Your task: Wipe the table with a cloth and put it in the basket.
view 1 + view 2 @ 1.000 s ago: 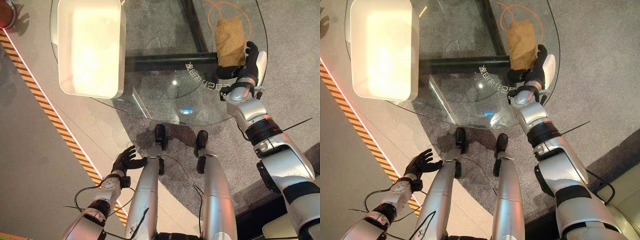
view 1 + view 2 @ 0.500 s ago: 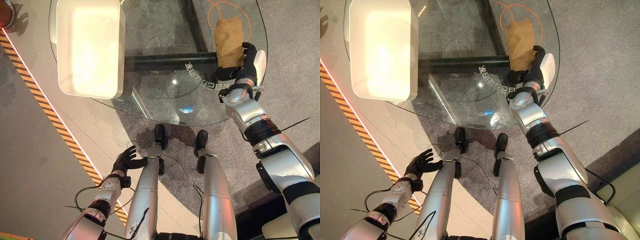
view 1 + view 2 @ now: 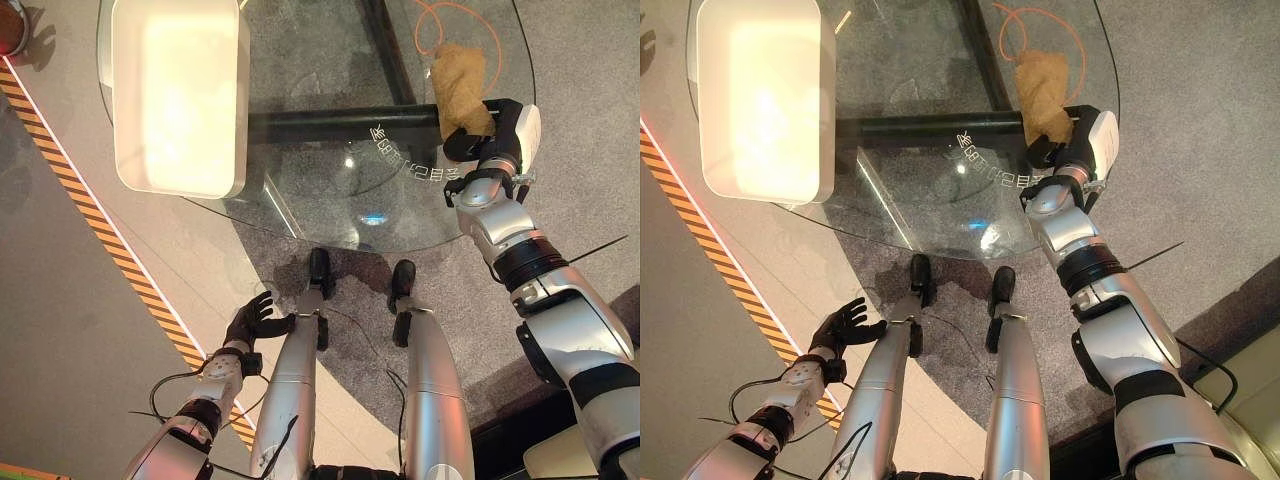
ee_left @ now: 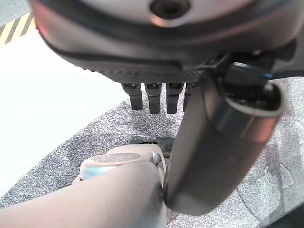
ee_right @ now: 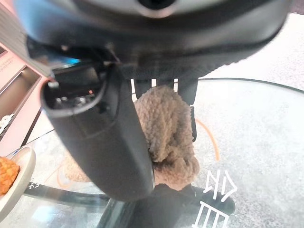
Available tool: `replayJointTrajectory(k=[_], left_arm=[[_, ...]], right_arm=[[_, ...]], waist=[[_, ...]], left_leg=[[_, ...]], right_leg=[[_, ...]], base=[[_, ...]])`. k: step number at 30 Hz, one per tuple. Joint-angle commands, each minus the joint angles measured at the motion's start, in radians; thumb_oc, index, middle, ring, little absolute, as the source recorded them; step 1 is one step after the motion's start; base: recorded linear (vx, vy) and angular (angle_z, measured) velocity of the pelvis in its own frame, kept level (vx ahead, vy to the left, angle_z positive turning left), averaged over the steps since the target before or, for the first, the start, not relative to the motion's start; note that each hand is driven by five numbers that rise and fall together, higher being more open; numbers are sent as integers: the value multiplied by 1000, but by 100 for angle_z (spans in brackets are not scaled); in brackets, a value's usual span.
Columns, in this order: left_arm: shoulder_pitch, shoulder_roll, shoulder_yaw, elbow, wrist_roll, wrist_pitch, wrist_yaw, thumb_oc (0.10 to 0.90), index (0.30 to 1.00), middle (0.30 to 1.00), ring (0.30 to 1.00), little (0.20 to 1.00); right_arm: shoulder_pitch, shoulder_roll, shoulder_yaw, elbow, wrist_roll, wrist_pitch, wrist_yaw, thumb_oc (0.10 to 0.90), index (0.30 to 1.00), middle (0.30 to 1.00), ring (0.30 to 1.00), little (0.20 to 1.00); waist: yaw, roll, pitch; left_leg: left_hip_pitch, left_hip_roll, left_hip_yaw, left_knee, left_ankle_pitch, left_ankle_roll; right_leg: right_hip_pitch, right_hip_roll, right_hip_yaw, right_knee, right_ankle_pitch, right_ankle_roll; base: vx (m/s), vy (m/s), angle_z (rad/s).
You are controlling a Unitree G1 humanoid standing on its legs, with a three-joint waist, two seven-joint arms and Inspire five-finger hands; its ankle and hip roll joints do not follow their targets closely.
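Grey carpet and a pale floor with an orange-and-black striped line lay beneath a round glass table.

Nearest, at about 7 o'clock in the left eye view, the left hand hung low beside the table and well apart from it; its fingers were spread and relaxed, with nothing in them.

At about 2 o'clock, at the table's right edge, the right hand was curled round the near end of the brown cloth. The right wrist view showed the cloth bunched between the thumb and the fingers. The rest of the cloth lay on the glass, extending away from the hand toward 12 o'clock.

An orange cord looped at the cloth's far end; whether it lay on the glass or below it could not be told.

At about 11 o'clock, the white basket stood on the table's left part, well apart from the cloth.
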Motion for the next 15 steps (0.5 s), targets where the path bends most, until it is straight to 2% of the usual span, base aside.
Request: replayJointTrajectory(k=[1, 7, 11, 15], left_arm=[[30, -54, -17, 18, -20, 2, 24, 800, 900, 900, 900, 900], [30, -55, -16, 15, -14, 1, 28, 800, 900, 900, 900, 900], [28, -54, -14, 7, -8, 8, 34, 800, 900, 900, 900, 900], [27, -51, -12, 0, -7, 15, 32, 800, 900, 900, 900, 900]], right_arm=[[9, -31, 30, 1, -2, -4, 24, 100, 300, 300, 300, 200], [0, -27, 41, -12, -72, -15, 73, 100, 300, 300, 300, 200], [0, -20, 75, -53, -129, -47, 181, 100, 300, 300, 300, 200], [0, -15, 103, -93, -171, -47, 238, 100, 300, 300, 300, 200]], waist=[[-11, 60, -20], [-8, 61, -20], [-7, 60, -20], [-6, 60, -20]], left_leg=[[-3, -34, 66, 91, -101, 33], [-5, -36, 63, 93, -100, 32], [-5, -38, 60, 90, -99, 32], [-3, -40, 60, 87, -97, 32]], right_leg=[[10, 24, -59, -81, 40, -3], [7, 22, -60, -77, 40, -2], [7, 22, -61, -78, 39, -1], [8, 23, -62, -79, 38, -2]], base=[[0, 0, 0], [0, 0, 0], [0, 0, 0], [0, 0, 0]])
